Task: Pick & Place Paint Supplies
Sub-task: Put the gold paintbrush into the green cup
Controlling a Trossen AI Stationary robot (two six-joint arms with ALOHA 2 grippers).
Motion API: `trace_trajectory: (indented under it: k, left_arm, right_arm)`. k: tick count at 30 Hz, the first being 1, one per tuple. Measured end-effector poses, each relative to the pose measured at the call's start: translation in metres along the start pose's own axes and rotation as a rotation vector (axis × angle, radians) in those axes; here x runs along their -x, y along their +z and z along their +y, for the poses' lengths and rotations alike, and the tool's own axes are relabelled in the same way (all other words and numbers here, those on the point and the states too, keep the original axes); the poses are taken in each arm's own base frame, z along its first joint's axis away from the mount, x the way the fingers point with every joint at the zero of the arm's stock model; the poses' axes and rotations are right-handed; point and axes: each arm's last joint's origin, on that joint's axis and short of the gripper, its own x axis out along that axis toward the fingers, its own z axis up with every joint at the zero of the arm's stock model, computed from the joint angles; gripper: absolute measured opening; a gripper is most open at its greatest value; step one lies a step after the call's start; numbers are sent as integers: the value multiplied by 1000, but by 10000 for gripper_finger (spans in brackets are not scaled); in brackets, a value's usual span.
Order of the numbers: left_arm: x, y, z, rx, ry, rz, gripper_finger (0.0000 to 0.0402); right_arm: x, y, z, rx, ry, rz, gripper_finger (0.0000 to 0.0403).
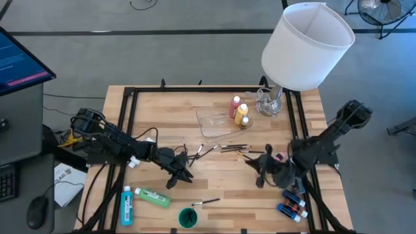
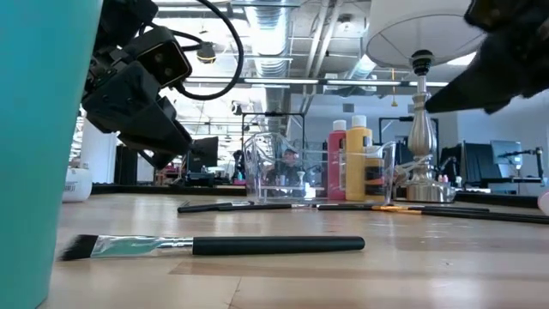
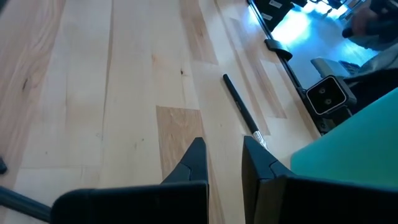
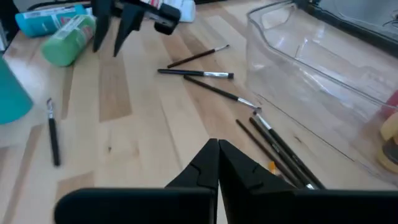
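no pick has begun — both arms hover empty over the table. the left gripper [image 1: 184, 177] and right gripper [image 1: 263, 170] have fingers together. brushes [image 1: 231, 149] lie scattered between them, beside the clear tray [image 1: 209, 121]. next: part fingers, descend on a brush.

brushes [image 1: 231, 149]: scattered flat mid-table | green bottle [image 1: 153, 197]: lying | red bottle [image 1: 234, 106], yellow bottle [image 1: 242, 114]: upright

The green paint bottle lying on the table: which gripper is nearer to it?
Left. The left gripper hovers just beside the green paint bottle; the right gripper is far across the table.
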Motion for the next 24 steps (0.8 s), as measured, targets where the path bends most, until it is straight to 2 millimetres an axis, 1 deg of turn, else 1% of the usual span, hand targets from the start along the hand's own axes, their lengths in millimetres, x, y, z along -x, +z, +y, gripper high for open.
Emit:
trace_trajectory:
  k: [5,10,12,19,24]
  left_arm:
    - [0,1,0,-2,-3,-6,1]
    - [0,1,0,-8,-4,-10,1]
    - [0,3,-1,-27,-10,-30,1]
    - [1,9,-4,-95,-28,-98,1]
    - [1,10,-4,-102,-29,-106,1]
  right_arm:
    - [-13,-5,-14,-46,-43,-17,0]
    - [-29,-10,-23,-32,-128,18,0]
    - [-36,-14,-26,-31,-136,51,0]
    - [-55,-27,-31,-68,-67,208,0]
    - [-61,-29,-30,-82,-18,234,0]
